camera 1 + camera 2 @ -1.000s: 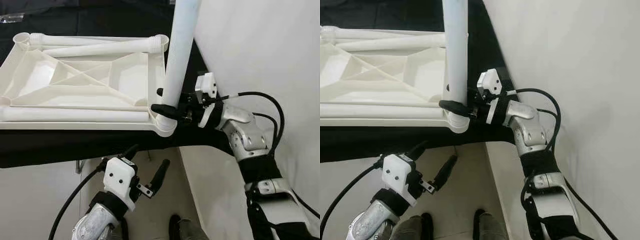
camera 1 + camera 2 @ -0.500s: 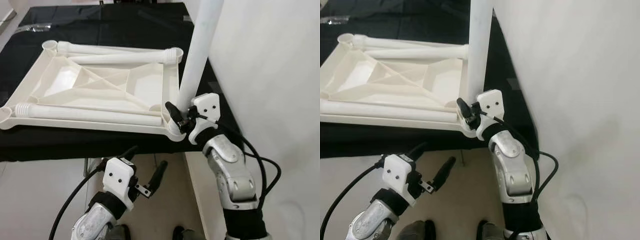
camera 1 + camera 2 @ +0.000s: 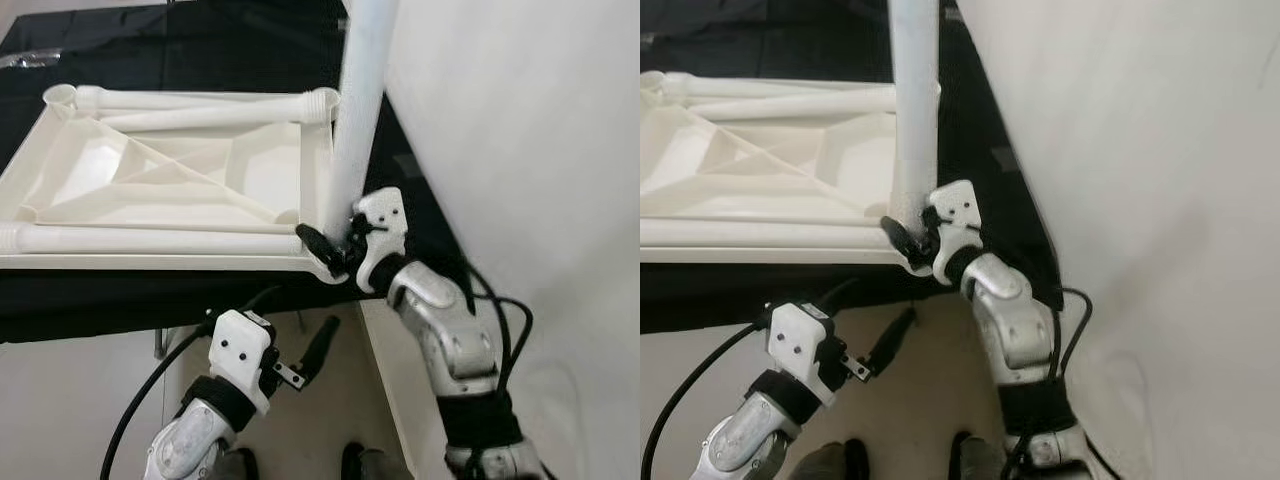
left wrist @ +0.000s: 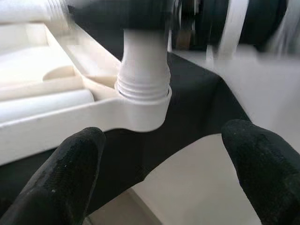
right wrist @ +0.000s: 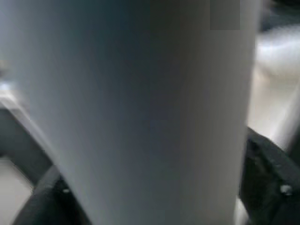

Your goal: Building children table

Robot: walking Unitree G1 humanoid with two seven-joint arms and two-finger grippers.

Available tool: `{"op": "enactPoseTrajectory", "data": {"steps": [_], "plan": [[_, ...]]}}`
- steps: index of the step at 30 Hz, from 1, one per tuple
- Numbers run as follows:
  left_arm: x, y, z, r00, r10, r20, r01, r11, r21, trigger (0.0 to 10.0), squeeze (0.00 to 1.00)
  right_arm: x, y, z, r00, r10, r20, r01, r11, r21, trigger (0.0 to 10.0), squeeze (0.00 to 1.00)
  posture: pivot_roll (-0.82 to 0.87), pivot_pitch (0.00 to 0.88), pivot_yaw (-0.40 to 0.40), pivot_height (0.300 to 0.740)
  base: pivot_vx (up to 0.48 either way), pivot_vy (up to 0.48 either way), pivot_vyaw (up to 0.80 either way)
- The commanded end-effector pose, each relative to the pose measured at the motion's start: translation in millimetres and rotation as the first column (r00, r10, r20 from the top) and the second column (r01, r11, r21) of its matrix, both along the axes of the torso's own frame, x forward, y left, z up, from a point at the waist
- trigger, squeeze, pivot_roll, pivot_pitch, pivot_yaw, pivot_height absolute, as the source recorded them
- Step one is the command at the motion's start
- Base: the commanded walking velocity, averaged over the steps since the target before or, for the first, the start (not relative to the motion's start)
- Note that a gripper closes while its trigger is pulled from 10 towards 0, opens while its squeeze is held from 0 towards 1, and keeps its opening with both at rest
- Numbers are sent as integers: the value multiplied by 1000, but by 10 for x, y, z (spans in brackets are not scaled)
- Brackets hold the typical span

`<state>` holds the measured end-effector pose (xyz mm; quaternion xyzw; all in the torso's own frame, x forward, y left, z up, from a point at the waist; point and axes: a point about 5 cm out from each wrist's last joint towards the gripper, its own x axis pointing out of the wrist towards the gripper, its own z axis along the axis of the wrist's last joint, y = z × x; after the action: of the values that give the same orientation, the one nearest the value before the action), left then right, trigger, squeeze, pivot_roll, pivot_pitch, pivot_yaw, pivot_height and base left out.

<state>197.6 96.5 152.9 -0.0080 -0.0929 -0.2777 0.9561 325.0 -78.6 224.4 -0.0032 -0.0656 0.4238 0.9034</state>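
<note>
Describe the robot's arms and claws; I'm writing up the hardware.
Both arms are silver metal segments with black joints and looping black cables. Each wrist carries a white plastic block. The left claw and right claw each have two long black fingers.

- White upside-down table frame (image 3: 760, 160) lies on black tabletop (image 3: 970, 130), three loose legs (image 3: 770, 90) resting in it.
- Upright white leg (image 3: 914, 110) stands in frame's near right corner socket.
- Right gripper (image 3: 908, 240) clamped on that leg's base.
- Left gripper (image 3: 875, 325) below tabletop edge, fingers (image 3: 892, 340) apart, holding nothing.
- White wall (image 3: 1140, 200) at right.
</note>
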Motion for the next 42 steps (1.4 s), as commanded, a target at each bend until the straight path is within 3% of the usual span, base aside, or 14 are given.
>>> {"op": "enactPoseTrajectory", "data": {"steps": [1,2,9,10,11,29,33,35,36,37,38,39,40,42], "plan": [[-20,3,-41,1000,-2,-16,2,1000,0,10000,0,-60,78,-28,991,136,1,-136,991,8,10000,1000,47,224,-45,740,0,0,0],[-18,2,-42,1000,-2,-15,2,1000,0,10000,0,-100,116,-28,966,257,12,-256,966,-44,10000,0,55,223,-45,740,0,0,0],[-26,6,-45,1000,4,-14,-4,1000,0,10000,0,-17,90,81,888,460,30,-454,884,-106,10000,0,63,227,-45,740,0,0,0],[-27,4,-45,1000,5,-13,-5,1000,1,10000,0,45,71,130,881,471,38,-465,879,-108,2902,0,70,228,-46,740,0,0,0],[-30,4,-45,1000,6,-13,-6,1000,2,10000,0,81,56,169,873,485,45,-479,872,-107,0,0,73,230,-48,740,0,0,0],[-39,-8,-26,1000,9,-10,-9,1000,1,10000,0,179,-163,80,887,459,47,-453,885,-107,0,0,66,239,-44,740,0,0,0],[-37,-2,-17,1000,16,-7,-16,1000,2,10000,0,206,-345,-7,949,312,41,-305,944,-126,0,0,62,241,-37,740,0,0,0],[-38,6,-17,1000,19,-6,-19,1000,4,10000,0,220,-400,-56,979,202,4,-201,977,-69,0,0,60,240,-45,740,0,0,0],[-42,11,-10,1000,21,-3,-21,1000,9,10000,0,188,-387,-192,999,22,-48,-23,999,-38,0,0,70,242,-50,740,0,0,0],[-42,11,-10,1000,21,-3,-21,1000,9,10000,0,188,-387,-192,999,22,-48,-23,999,-38,0,0,70,242,-50,740,0,0,0],[-45,14,-5,1000,21,-1,-21,1000,12,10000,0,155,-386,-285,991,-106,-87,104,994,-26,0,0,70,242,-50,740,0,0,0],[-52,18,6,1000,25,2,-25,1000,16,10000,0,34,-406,-433,932,-336,-134,338,941,-6,0,0,82,261,-52,740,0,0,0],[-52,18,6,1000,25,2,-25,1000,16,10000,0,34,-406,-433,932,-336,-134,338,941,-6,0,0,82,261,-52,740,0,0,0],[-61,30,11,999,36,3,-36,999,20,10000,0,-132,-372,-516,862,-472,-182,484,875,23,0,0,84,259,-52,740,0,0,0]]}}
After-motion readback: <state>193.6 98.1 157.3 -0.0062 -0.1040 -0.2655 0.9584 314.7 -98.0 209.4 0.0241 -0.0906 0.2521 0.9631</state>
